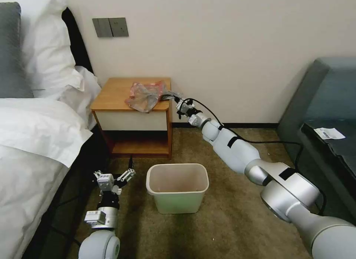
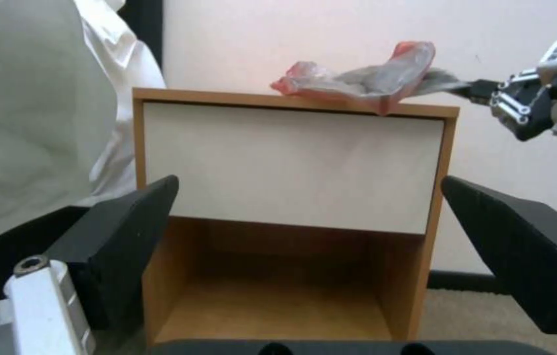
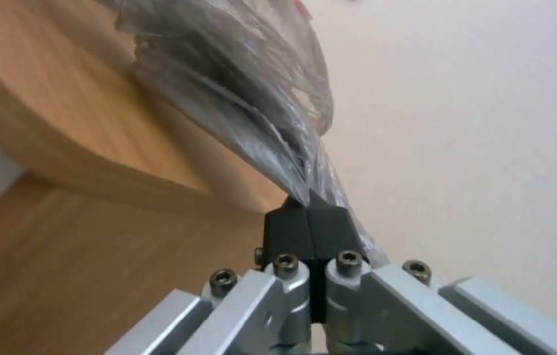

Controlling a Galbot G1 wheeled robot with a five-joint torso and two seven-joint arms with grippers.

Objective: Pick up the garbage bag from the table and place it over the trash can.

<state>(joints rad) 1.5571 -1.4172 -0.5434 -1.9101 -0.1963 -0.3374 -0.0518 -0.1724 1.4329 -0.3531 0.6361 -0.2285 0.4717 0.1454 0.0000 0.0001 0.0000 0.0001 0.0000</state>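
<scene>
The garbage bag [image 1: 145,96], wrinkled grey film with a red-pink band, lies on the right half of the orange-brown table [image 1: 115,92]. My right gripper [image 1: 174,97] is at the table's right edge, shut on a corner of the bag that is stretched taut off the edge. In the right wrist view the gripper [image 3: 307,207] pinches the gathered film of the bag [image 3: 226,88] above the tabletop [image 3: 42,113]. The cream trash can [image 1: 178,202] stands empty on the carpet in front of the table. My left gripper [image 1: 115,173] hangs open well above the floor, left of the can, facing the table [image 2: 292,162] and the bag [image 2: 357,79].
A bed with white linens [image 1: 33,133] borders the table on the left. A dark grey sofa [image 1: 326,103] stands at the right with a black item and a paper label on it. Behind the table is the wall. Open carpet [image 1: 230,222] surrounds the can.
</scene>
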